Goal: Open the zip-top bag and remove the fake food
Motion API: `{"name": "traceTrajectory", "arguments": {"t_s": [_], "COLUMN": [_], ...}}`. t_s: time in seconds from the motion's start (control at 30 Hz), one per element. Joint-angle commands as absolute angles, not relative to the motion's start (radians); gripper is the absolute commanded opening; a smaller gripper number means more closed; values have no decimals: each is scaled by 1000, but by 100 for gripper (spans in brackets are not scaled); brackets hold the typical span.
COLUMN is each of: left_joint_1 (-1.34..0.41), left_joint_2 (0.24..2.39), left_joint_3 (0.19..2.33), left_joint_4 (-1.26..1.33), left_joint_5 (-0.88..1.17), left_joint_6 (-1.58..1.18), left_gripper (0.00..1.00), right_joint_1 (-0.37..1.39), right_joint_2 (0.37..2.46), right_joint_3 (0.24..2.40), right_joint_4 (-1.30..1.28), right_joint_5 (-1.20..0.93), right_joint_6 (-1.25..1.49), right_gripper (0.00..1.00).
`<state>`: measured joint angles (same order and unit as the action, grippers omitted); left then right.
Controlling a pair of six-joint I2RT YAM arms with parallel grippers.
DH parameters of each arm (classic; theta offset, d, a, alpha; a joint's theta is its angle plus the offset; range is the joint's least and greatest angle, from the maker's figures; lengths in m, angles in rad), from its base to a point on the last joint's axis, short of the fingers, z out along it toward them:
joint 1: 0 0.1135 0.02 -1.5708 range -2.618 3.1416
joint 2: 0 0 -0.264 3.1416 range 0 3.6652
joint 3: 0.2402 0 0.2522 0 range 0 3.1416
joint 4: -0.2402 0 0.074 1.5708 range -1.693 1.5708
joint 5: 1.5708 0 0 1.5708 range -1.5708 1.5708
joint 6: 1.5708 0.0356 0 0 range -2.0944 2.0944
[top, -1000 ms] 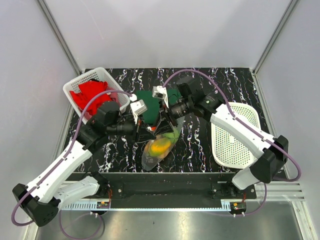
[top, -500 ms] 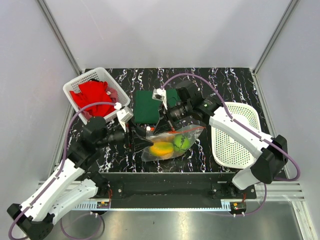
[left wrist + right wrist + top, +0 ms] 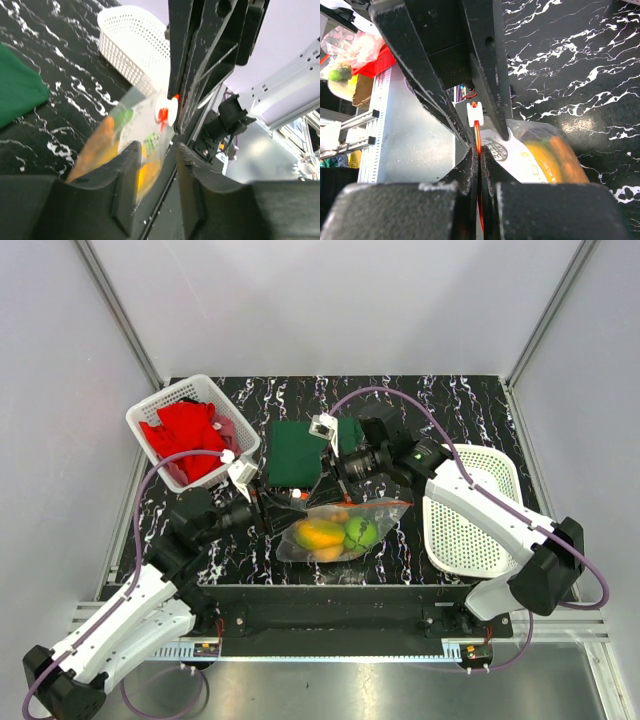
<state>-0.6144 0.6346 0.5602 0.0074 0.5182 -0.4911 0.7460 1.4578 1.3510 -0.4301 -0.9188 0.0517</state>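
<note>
Zip-top bag — mid-table, toward the near edge, fake food inside. Right gripper: clenched on the orange-red zip strip below the white slider. Left gripper: jaws parted, nothing pinched. Handling — grip the slider squarely, then draw it along the strip.

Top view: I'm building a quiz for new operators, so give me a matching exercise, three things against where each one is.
Things:
1. red cloth
2. green cloth
3. fake food

Places:
a. inside the bag
b. in the left basket
c. flat on the table, beyond the bag

Pairs: 1-b, 2-c, 3-a.
</note>
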Motion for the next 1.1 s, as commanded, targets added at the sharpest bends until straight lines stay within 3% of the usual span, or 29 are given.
{"name": "traceTrajectory", "arguments": {"t_s": [0.0,0.1,0.13,0.17,0.2,0.23,0.33,0.43,0.87,0.97,1.07], "left_joint_1": [-612,-612,-612,-612,-612,-612,-612,-612,-612,-612,-612], "left_joint_2": [655,687,689,687,684,681,678,678,678,676,669], "left_joint_3": [555,571,574,577,577,577,584,584,581,580,578], "left_joint_4": [181,178,178,176,173,163,134,129,138,137,132], "left_joint_5": [523,567,574,574,575,575,580,583,612,607,578], "left_joint_6": [-523,-512,-509,-508,-502,-499,-479,-480,-494,-497,-503], "left_gripper": [32,13,8,0,0,0,0,0,0,0,0], "right_joint_1": [747,747,747,746,747,747,746,747,747,747,746], "right_joint_2": [1411,1414,1416,1417,1419,1422,1428,1442,1520,1532,1536], "right_joint_3": [1347,1350,1353,1354,1362,1365,1385,1402,1482,1488,1482], "right_joint_4": [-373,-373,-371,-371,-373,-371,-370,-371,-368,-364,-365], "right_joint_5": [-945,-951,-953,-950,-945,-943,-937,-942,-945,-965,-988], "right_joint_6": [74,80,90,97,103,113,118,118,117,121,129], "right_gripper": [0,0,3,12,27,32,47,53,56,52,37]}}
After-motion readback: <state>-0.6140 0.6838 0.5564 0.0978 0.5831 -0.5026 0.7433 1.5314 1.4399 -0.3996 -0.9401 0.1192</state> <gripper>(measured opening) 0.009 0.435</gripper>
